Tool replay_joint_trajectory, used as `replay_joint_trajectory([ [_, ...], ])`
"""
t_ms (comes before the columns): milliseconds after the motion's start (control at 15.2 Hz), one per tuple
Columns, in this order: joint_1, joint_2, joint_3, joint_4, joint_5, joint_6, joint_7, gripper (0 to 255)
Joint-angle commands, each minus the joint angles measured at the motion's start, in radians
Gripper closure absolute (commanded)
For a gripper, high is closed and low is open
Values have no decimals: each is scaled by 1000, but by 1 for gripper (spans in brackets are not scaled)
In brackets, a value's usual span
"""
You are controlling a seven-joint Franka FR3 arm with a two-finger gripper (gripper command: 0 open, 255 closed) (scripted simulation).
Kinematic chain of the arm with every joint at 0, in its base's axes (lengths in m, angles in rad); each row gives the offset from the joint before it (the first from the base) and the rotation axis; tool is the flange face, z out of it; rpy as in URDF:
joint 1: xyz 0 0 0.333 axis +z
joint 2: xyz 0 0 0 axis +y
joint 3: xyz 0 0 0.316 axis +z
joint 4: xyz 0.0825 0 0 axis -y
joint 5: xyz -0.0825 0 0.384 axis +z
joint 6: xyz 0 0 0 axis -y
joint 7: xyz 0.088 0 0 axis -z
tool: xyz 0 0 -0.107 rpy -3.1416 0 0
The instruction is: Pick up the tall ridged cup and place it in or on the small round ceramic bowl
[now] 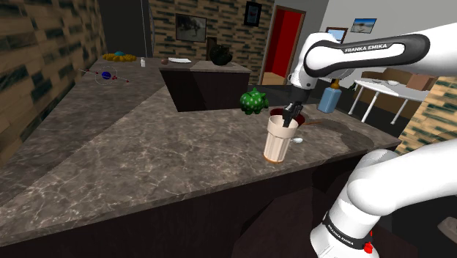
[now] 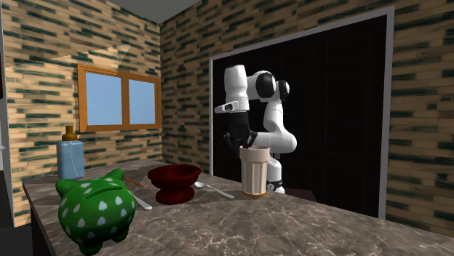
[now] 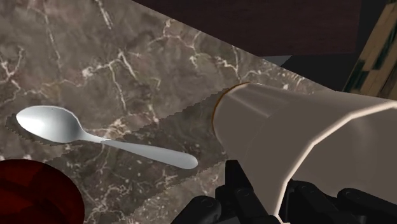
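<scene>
Dark marbled table point(image 1: 146, 146) under everything. Over its edge, white arm point(image 1: 366, 51) bent downward. Upright on the table, tall beige ridged cup point(image 1: 278, 139), just beside the bowl, on the second exterior view's right of it. Near the cup but apart, green spotted piggy bank point(image 1: 253, 100). Further back, blue bottle point(image 2: 70, 156). Dark red bowl point(image 2: 174, 182) on its foot. At the cup's rim, end effector point(image 3: 270, 191) clenched on the cup's wall. Flat between cup and bowl, spoon point(image 3: 95, 137).
</scene>
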Motion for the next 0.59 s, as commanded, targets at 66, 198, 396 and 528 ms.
replay_joint_trajectory([
  [66,3,-3,6,36,4,-39,3,255],
  [198,4,-4,9,62,7,-66,5,255],
  [396,6,-5,14,101,11,-106,7,255],
  [528,8,-4,17,128,13,-133,9,255],
])
